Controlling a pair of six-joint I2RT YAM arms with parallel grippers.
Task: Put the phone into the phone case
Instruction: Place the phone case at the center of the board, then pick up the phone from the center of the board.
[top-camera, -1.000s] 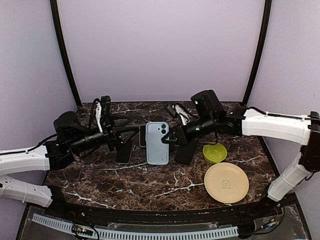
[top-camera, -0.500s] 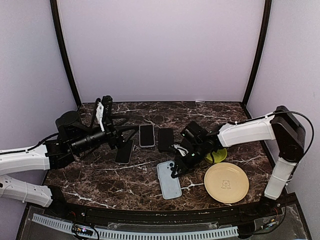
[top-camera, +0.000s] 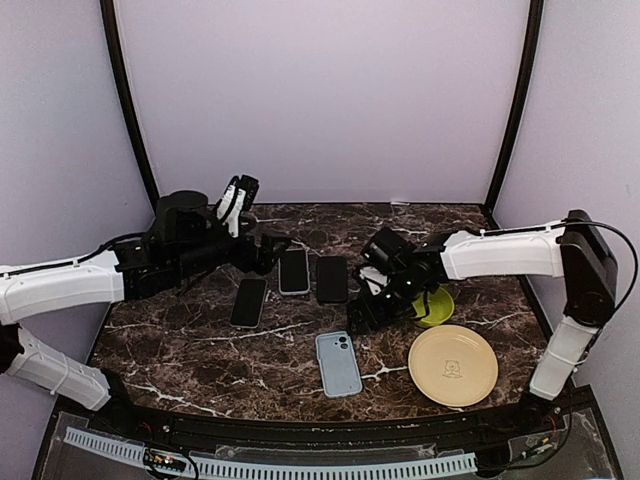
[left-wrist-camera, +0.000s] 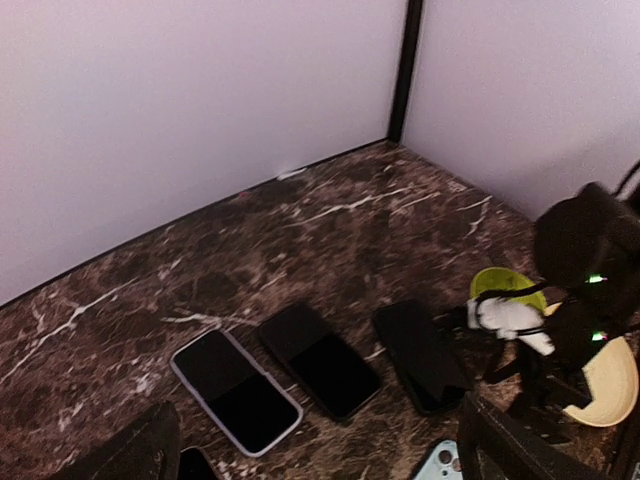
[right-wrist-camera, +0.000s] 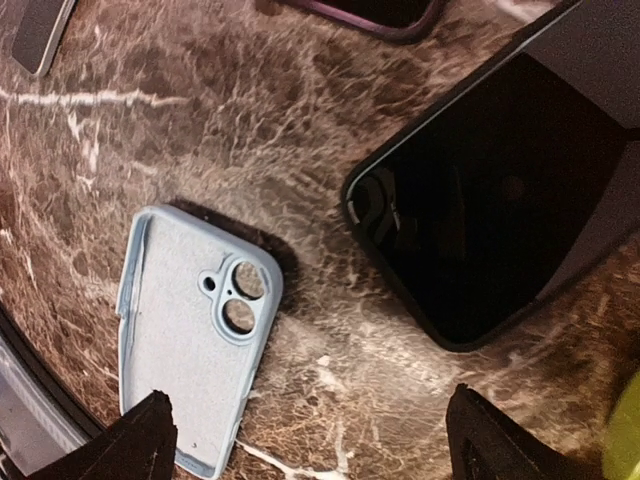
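The light blue phone case (top-camera: 338, 363) lies flat and free on the marble near the front, inner side up with its camera holes showing (right-wrist-camera: 200, 350). Several dark phones lie in a row behind it: one with a pale rim (top-camera: 293, 270) (left-wrist-camera: 235, 390), a black one (top-camera: 331, 279) (left-wrist-camera: 320, 360), and another black one (left-wrist-camera: 422, 355) (right-wrist-camera: 490, 210) under my right arm. My right gripper (top-camera: 372, 305) (right-wrist-camera: 320, 450) hovers open between case and black phone, holding nothing. My left gripper (top-camera: 268, 252) (left-wrist-camera: 320, 460) is open above the row's left end, empty.
A further dark phone (top-camera: 249, 301) lies left of the row. A green bowl (top-camera: 436, 308) (left-wrist-camera: 505, 283) sits just right of my right gripper, with a beige plate (top-camera: 452, 365) in front of it. Purple walls close the back and sides.
My right gripper carried the blue case from the phone row to the front, opened and let it go, then pulled back slightly. My left arm rose, swung back and stayed open.
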